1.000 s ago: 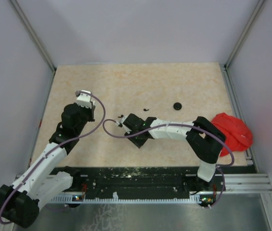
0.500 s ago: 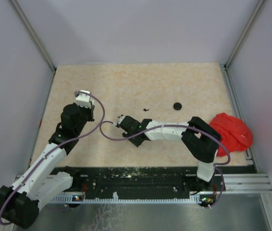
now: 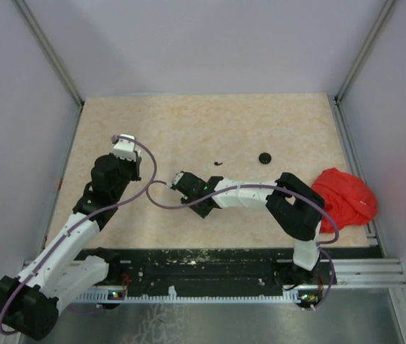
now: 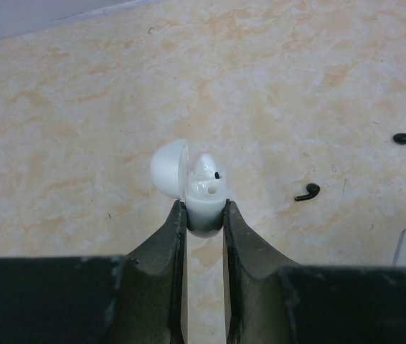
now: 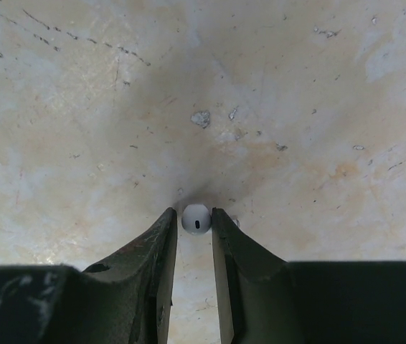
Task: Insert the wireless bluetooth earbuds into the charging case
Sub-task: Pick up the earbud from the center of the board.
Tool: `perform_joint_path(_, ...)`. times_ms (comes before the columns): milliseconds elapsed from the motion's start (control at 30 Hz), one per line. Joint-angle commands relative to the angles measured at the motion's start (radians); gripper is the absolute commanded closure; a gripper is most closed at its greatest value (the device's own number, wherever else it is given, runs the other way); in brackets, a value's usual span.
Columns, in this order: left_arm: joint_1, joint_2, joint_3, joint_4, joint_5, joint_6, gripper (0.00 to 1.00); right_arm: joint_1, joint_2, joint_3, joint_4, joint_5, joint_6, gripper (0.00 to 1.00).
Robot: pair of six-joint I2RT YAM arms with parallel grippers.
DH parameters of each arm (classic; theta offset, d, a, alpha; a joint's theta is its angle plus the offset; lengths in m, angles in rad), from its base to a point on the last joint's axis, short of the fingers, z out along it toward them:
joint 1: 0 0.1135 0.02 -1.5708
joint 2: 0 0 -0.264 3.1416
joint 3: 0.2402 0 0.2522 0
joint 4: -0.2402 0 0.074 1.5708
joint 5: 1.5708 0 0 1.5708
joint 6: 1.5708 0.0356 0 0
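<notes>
Low in the centre of the left wrist view, the left gripper (image 4: 204, 212) is clamped on the base of a white charging case (image 4: 206, 192). Its lid is tipped open to the upper left, with a seated earbud (image 4: 204, 166) inside. A black earbud (image 4: 307, 192) lies on the table (image 4: 81, 107) to the right. At the centre of the right wrist view, the right gripper (image 5: 194, 213) has narrow jaws on either side of a loose white earbud (image 5: 196, 219); whether they pinch it is unclear.
</notes>
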Motion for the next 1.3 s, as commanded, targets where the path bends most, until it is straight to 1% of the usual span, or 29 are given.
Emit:
perform_joint_path(0,0.006,0.003,0.001,0.028,0.015,-0.01,0.99,0.016,0.014,0.06,-0.015,-0.005,-0.011,0.73)
perform_joint_path(233,0.005,0.003,0.0,0.026,0.02,-0.011,0.99,0.016,0.041,0.064,-0.044,-0.008,-0.01,0.74)
perform_joint_path(400,0.007,0.003,-0.006,0.037,0.041,-0.012,0.99,0.014,0.025,0.058,-0.056,-0.001,-0.013,0.83)
perform_joint_path(533,0.005,0.004,-0.013,0.051,0.072,-0.013,0.99,-0.003,-0.015,0.042,-0.053,-0.037,-0.019,0.86)
perform_joint_path(600,0.007,0.006,-0.013,0.059,0.096,-0.012,0.99,-0.012,-0.033,0.036,-0.051,-0.061,-0.019,0.9)
perform_joint_path(733,0.005,-0.003,-0.028,0.098,0.216,0.004,0.99,-0.035,-0.078,0.043,-0.054,-0.094,-0.02,0.91)
perform_joint_path(900,0.006,-0.008,-0.052,0.162,0.38,0.017,0.99,-0.102,-0.189,0.045,-0.043,-0.208,-0.029,0.91)
perform_joint_path(1100,0.005,-0.017,-0.086,0.257,0.551,0.02,0.99,-0.21,-0.353,0.044,-0.029,-0.394,-0.031,0.91)
perform_joint_path(1267,0.005,-0.01,-0.108,0.338,0.688,0.023,0.99,-0.299,-0.429,0.064,-0.01,-0.567,-0.005,0.91)
